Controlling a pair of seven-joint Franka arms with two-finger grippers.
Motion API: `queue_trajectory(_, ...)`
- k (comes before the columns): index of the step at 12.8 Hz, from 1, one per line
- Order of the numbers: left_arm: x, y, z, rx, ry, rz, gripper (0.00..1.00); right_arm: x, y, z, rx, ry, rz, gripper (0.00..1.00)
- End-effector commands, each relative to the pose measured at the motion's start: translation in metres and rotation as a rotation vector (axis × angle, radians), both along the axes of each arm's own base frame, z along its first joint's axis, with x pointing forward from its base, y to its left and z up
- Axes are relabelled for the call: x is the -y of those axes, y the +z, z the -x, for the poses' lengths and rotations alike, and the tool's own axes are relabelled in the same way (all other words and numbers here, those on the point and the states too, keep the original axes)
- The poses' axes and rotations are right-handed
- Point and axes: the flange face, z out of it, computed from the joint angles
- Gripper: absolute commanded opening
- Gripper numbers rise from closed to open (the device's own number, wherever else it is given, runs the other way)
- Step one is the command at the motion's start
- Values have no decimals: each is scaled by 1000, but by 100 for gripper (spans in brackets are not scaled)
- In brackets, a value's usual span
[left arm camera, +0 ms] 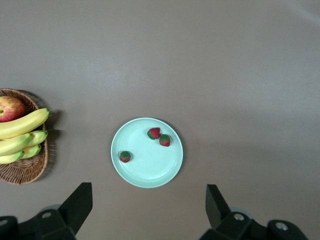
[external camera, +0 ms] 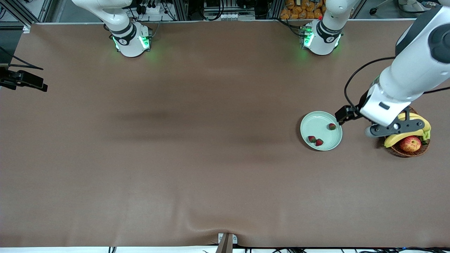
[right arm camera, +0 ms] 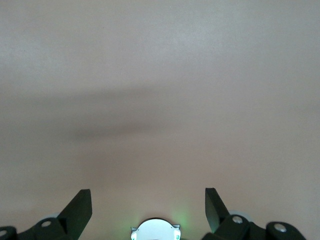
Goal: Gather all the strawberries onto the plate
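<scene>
All three strawberries lie in the pale mint-green plate (external camera: 318, 123) toward the left arm's end of the table. One strawberry (external camera: 332, 126) sits alone, and two more (external camera: 312, 139) (external camera: 319, 142) lie side by side, nearer the front camera. The left wrist view looks down on the plate (left arm camera: 150, 167) with the same strawberries (left arm camera: 154, 133) (left arm camera: 164, 140) (left arm camera: 125, 156). My left gripper (external camera: 395, 127) (left arm camera: 148, 197) hangs open and empty in the air, over bare table beside the plate. My right gripper (right arm camera: 147, 197) is open and empty, high over bare table near its own base (right arm camera: 156, 230).
A brown wicker basket (external camera: 409, 151) (left arm camera: 25, 172) holding bananas (external camera: 404, 136) and a red-yellow apple (external camera: 410, 143) stands beside the plate, at the left arm's end. My black right gripper hangs at the right arm's end of the brown table.
</scene>
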Motion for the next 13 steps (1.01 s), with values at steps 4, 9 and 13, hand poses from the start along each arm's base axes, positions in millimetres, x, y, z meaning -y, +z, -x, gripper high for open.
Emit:
queue_trajectory(4, -17, 51, 15, 43, -7, 37, 100, -6, 2, 2, 5, 22, 16, 100)
queue_trajectory(9, -12, 57, 20, 51, -19, 46, 100, -5, 2, 1, 6, 22, 20, 100)
queue_trajectory(13, -8, 61, 22, 55, -28, 52, 100, -7, 1, 1, 7, 23, 23, 100)
